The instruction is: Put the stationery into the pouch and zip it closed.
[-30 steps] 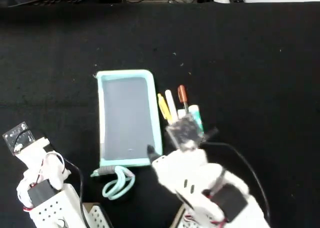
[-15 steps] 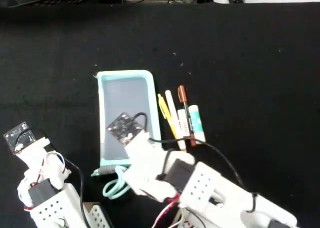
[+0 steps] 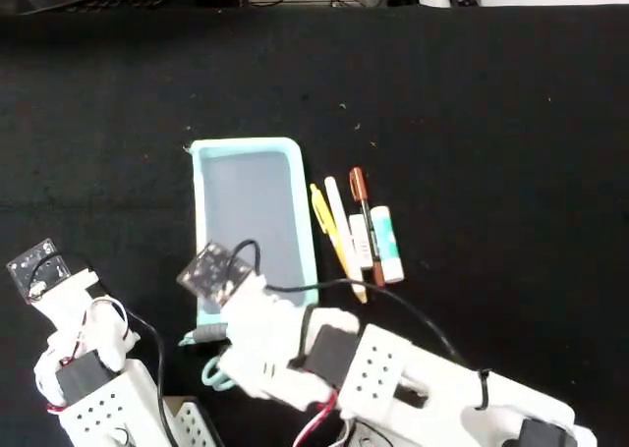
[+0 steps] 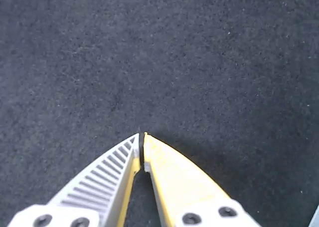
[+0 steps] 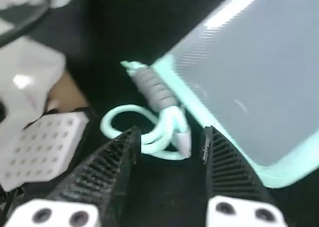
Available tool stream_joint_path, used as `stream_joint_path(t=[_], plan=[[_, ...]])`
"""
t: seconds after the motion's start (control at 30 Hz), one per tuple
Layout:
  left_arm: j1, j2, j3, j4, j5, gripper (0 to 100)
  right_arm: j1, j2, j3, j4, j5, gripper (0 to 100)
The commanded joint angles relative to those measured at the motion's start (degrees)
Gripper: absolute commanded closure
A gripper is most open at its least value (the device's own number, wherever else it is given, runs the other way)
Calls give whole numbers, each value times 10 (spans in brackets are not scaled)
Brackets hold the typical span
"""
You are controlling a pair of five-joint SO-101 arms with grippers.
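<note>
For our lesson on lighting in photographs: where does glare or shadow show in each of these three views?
Right wrist view: a bright streak of glare lies on the pouch near its rim. Left wrist view: the left gripper throws a soft shadow on the black cloth beside it. High view: the pouch is evenly lit, without glare.

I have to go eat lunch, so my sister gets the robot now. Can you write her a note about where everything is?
Left hand: shut, holding nothing, over bare table.
Right hand: open, holding nothing, right above the cord loop at the near end of the pouch.
Stationery: five pieces lying side by side on the table, just beside the pouch.
Done: nothing is in the pouch yet. I can't tell whether its zip is open.
Left: get the pouch open, put every piece in, then zip it closed.
</note>
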Motion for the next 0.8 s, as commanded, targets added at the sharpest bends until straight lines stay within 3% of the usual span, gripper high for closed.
stream_joint_path(t=[0.0, 0.37, 0.63, 0.77], plan=[[7, -2, 9, -5, 4, 970, -15, 3, -1, -9, -4, 793], [7, -2, 9, -5, 4, 970, -12, 4, 88, -120, -4, 793], [7, -2, 9, -5, 4, 970, 49, 5, 97, -117, 0, 799], [7, -2, 9, -5, 4, 970, 50, 5, 116, -120, 1, 903]])
